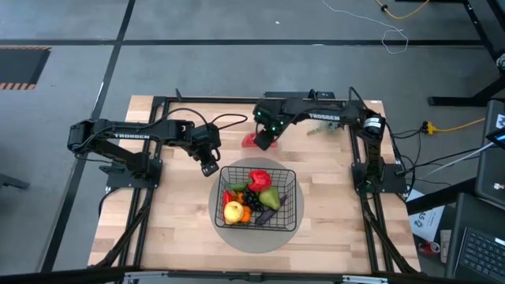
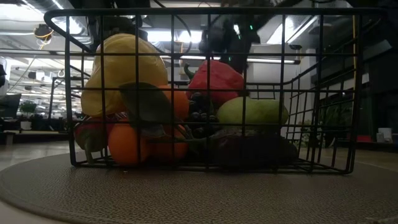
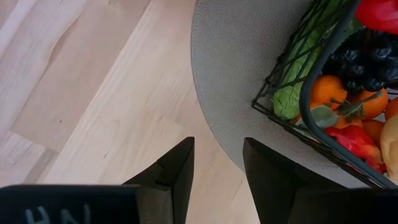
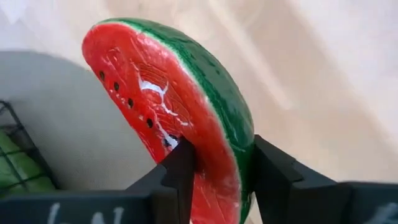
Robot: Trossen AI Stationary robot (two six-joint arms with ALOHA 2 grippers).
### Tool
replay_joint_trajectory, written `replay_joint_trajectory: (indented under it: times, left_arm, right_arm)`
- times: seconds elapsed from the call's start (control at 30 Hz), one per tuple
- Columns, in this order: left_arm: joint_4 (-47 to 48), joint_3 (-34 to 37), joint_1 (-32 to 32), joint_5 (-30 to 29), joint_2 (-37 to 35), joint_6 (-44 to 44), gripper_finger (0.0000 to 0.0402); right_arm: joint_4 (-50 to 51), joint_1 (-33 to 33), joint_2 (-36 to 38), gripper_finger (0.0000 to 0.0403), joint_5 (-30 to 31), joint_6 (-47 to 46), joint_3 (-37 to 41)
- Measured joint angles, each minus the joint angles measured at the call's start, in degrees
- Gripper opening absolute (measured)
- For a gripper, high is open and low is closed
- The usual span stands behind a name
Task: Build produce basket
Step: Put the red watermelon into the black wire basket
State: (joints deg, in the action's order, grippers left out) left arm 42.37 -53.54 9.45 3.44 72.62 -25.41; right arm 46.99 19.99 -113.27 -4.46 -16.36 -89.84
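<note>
Red, green-rinded watermelon slice point(image 4: 180, 118); black wire basket point(image 1: 289, 207); yellow lemon point(image 1: 233, 211)

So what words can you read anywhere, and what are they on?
"TROSSEN": white letters on the left arm, high view.
White lettering on the right arm: also "TROSSEN".
Partial white letters at the edge of both wrist views: cut off, unreadable.
Nothing written on the basket or the watermelon slice.

Black wire basket point(image 2: 323, 93) on grey mat point(image 2: 186, 199), lemon point(image 2: 121, 71), oranges point(image 2: 127, 144), possibly pear point(image 2: 252, 113) inside

Grey floor point(image 1: 197, 24), wooden table point(image 1: 331, 213)
</note>
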Motion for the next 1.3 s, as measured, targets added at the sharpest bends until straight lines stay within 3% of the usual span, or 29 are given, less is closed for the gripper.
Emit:
replay_joint_trajectory:
  times: [0.13, 0.43, 0.53, 0.67, 1.0, 1.3]
  left_arm:
    - [0.02, 0.0, 0.0, 0.0, 0.0, 0.0, 0.0133]
    - [0.01, 0.0, 0.0, -0.02, 0.0, 0.0, 0.0133]
    - [0.0, 0.0, 0.0, -0.87, 0.0, 0.0, 0.0133]
    - [0.0, 0.0, 0.02, -1.42, 0.0, 0.01, 0.0133]
    - [-0.04, 0.0, 0.02, -1.44, 0.0, 0.02, 0.0133]
    - [-0.47, -0.01, 0.0, -1.46, -0.01, 0.28, 0.0133]
  right_arm:
    - [11.98, -0.02, 0.0, 0.0114, 5.96, -0.1, -9.92]
    - [38.08, -3.07, 0.05, 0.0114, 25.64, -4.28, -33.05]
    - [43.53, -4.69, 0.09, 0.0115, 28.85, -6.17, -39.51]
    - [43.31, -7.59, 1.04, 0.0113, 29.9, -6.71, -44.6]
    - [42.96, -16.61, 7.3, 0.0112, 32.03, -10.54, -44.13]
    - [41.67, -26.09, 8.48, 0.0112, 35.39, -13.56, -44.13]
